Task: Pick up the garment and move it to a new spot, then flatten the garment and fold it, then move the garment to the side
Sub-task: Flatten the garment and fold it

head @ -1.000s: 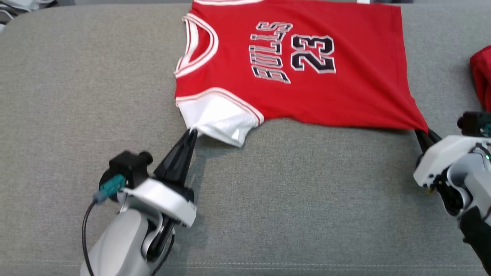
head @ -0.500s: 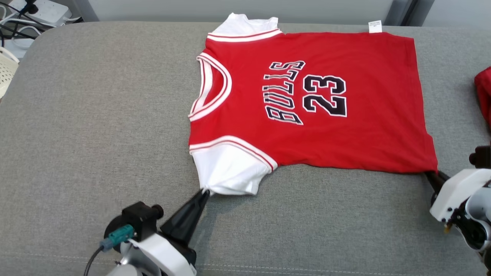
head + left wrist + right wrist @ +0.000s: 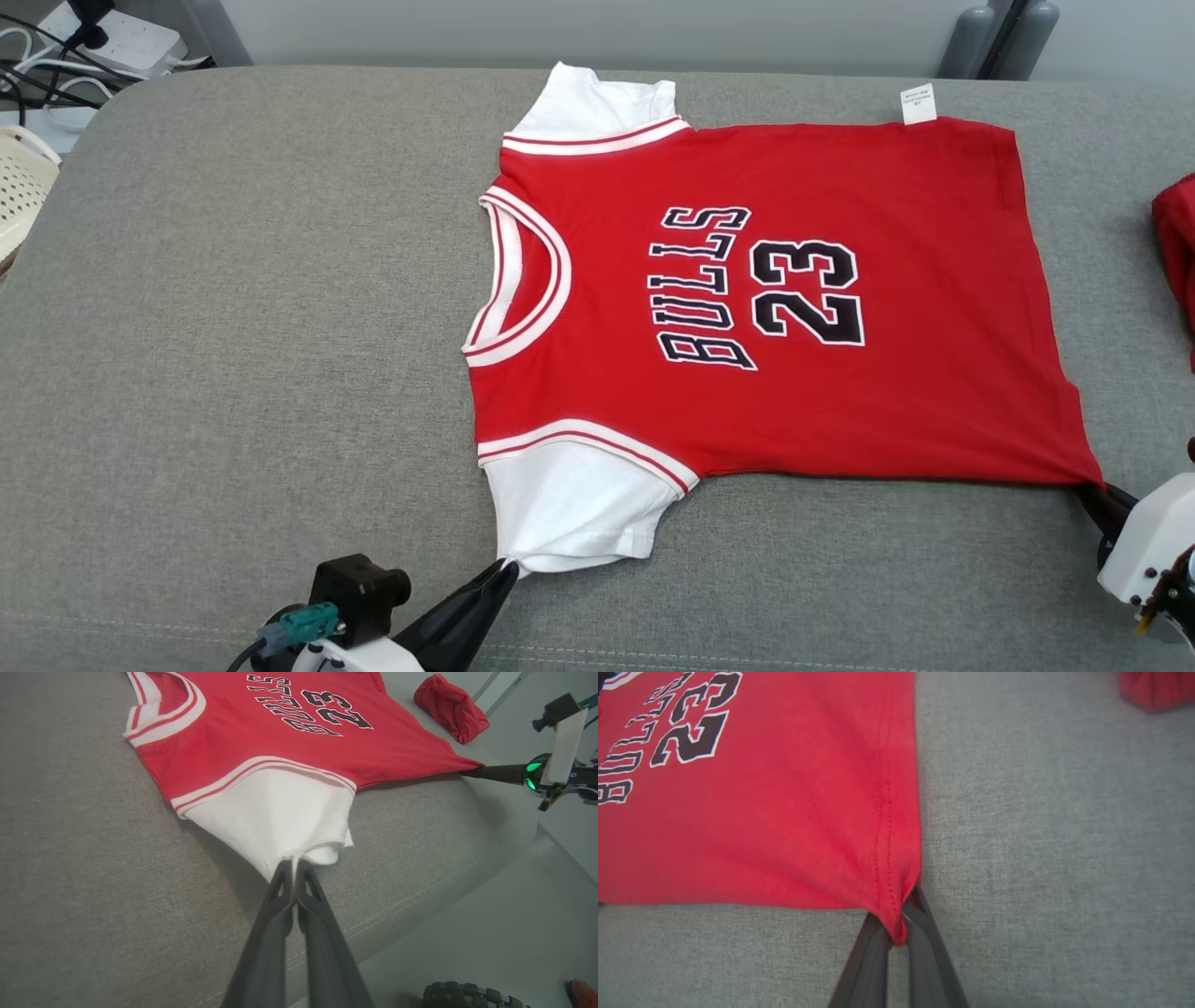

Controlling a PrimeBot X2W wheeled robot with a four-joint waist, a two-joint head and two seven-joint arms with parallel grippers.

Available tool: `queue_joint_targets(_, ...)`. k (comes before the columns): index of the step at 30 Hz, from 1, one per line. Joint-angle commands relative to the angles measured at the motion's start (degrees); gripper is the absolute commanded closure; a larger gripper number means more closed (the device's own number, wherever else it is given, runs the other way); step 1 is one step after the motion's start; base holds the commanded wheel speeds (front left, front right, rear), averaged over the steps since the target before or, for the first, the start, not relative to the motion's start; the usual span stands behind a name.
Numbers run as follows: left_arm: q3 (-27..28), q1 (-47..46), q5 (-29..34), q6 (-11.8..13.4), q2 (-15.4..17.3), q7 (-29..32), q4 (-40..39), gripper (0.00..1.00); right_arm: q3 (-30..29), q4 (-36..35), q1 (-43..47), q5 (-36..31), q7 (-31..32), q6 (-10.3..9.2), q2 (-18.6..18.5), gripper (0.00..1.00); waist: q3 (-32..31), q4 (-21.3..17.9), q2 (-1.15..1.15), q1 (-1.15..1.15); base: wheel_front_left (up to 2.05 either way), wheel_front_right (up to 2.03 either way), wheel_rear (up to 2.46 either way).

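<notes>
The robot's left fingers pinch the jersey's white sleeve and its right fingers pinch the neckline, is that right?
Not quite. The right fingers pinch the bottom hem corner of the jersey, not the neckline; the right wrist view shows it. The left fingers do pinch the white sleeve.

A broad grey woven surface (image 3: 233,327) spread across the scene, its far left corner rounded and a stitched seam (image 3: 387,910) running near its front edge. Behind it stood a plain pale wall (image 3: 560,33). Off the far left corner lay a white power strip (image 3: 131,42) with black cables (image 3: 37,84), and a cream perforated basket (image 3: 19,182) nearby. Two grey rounded posts (image 3: 971,42) rose at the far right. The floor (image 3: 467,933) was smooth, pale grey and evenly lit.
</notes>
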Motion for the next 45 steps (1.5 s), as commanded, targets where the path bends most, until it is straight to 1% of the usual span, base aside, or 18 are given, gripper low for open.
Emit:
queue_joint_targets(1,1.9,-0.8,0.4,0.5,1.1,0.2,-1.2,1.0,0.5,-0.7,2.0,0.7,-0.4,-0.01,-2.3,1.0,0.1,-0.1,0.0,0.0,0.0,0.0,0.0)
queue_joint_targets(5,-0.3,-1.2,-0.4,-0.5,0.1,1.4,1.9,1.0,1.6,0.4,1.8,-0.5,-2.4,-0.01,-1.6,1.0,0.4,-0.3,0.0,0.0,0.0,0.0,0.0)
queue_joint_targets(9,-2.0,-3.0,0.0,-1.2,-1.2,0.9,6.7,1.0,2.9,2.3,1.8,-2.0,-4.7,-0.01,-0.2,1.0,0.4,-0.4,0.0,0.0,0.0,0.0,0.0)
queue_joint_targets(11,-2.5,-4.0,0.2,-1.3,-2.0,0.5,9.1,1.0,3.4,2.3,1.9,-2.4,-6.2,-0.01,0.3,0.47,0.3,-0.5,0.0,0.0,0.0,0.0,0.0)
queue_joint_targets(12,-2.5,-4.4,0.3,-1.2,-2.5,0.0,10.3,0.86,3.5,2.5,2.0,-2.6,-7.2,-0.01,0.5,0.0,0.1,-0.5,0.0,0.0,0.0,0.0,0.0)
queue_joint_targets(13,-2.7,-4.9,0.7,-1.1,-2.7,-0.3,11.5,0.61,3.8,2.4,2.1,-2.9,-8.1,-0.01,0.6,0.0,-0.1,-0.6,0.0,0.0,0.0,0.0,0.0)
queue_joint_targets(14,-2.7,-5.3,1.2,-0.9,-3.0,-0.8,12.5,0.32,4.0,2.4,2.2,-3.3,-9.2,-0.01,0.5,0.0,-0.3,-0.7,0.0,0.0,0.0,0.0,0.0)
queue_joint_targets(15,-2.7,-5.5,1.5,-0.4,-3.3,-1.3,13.4,0.0,4.1,2.7,2.3,-3.7,-10.4,-0.01,0.4,0.0,-0.6,-0.8,0.0,0.0,0.0,0.0,0.0)
queue_joint_targets(19,-1.8,-5.3,1.3,1.3,-4.2,-2.6,15.4,0.0,4.1,2.6,3.1,-5.3,-13.3,-0.01,-0.5,0.0,-2.1,-1.1,0.0,0.0,0.0,0.0,0.0)
queue_joint_targets(23,0.7,-3.6,1.9,5.5,-3.2,-4.8,14.6,0.0,1.8,2.0,3.2,-9.4,-14.7,-0.01,-1.4,0.0,-3.8,-1.9,0.0,0.0,0.0,0.0,0.0)
queue_joint_targets(24,1.7,-2.9,1.6,6.9,-3.1,-5.6,13.8,0.0,-0.1,1.2,3.1,-10.9,-14.7,-0.01,-1.4,0.0,-4.2,-2.1,0.0,0.0,0.0,0.0,0.0)
queue_joint_targets(25,3.8,-1.7,1.5,9.6,-2.9,-7.3,11.9,0.0,-4.9,-0.8,3.9,-14.5,-14.8,-0.01,-1.2,0.0,-5.1,-2.4,0.0,0.0,0.0,0.0,0.0)
queue_joint_targets(26,4.8,-1.1,1.3,10.8,-3.0,-8.3,10.8,0.0,-7.6,-2.5,4.6,-16.6,-14.8,-0.01,-0.9,0.0,-5.6,-2.5,0.0,0.0,0.0,0.0,0.0)
queue_joint_targets(31,8.6,0.8,1.1,14.7,-4.1,-14.0,6.1,0.0,-19.3,-8.6,10.6,-26.3,-14.8,-0.01,2.2,0.0,-8.2,-2.8,0.0,0.0,0.0,0.0,0.0)
queue_joint_targets(32,8.6,0.8,1.1,14.7,-4.1,-14.0,6.1,0.0,-19.3,-8.6,10.6,-26.3,-14.8,-0.01,2.2,0.0,-8.2,-2.8,0.0,0.0,0.0,0.0,0.0)
queue_joint_targets(36,10.9,1.0,1.2,16.8,-6.5,-17.4,3.5,0.0,-27.4,-14.6,14.3,-33.7,-14.8,-0.01,6.8,0.0,-9.9,-3.0,0.0,0.0,0.0,0.0,0.0)
queue_joint_targets(40,13.6,1.0,2.1,18.0,-9.6,-18.8,1.4,0.0,-32.4,-20.7,17.1,-39.5,-14.8,-0.01,11.8,0.0,-10.9,-3.3,0.0,0.0,0.0,0.0,0.0)
queue_joint_targets(45,18.1,2.2,4.8,18.1,-13.9,-19.1,-0.8,0.0,-37.2,-25.2,20.3,-43.9,-14.8,-0.01,18.4,0.0,-12.3,-3.6,0.0,0.0,0.0,0.0,0.0)
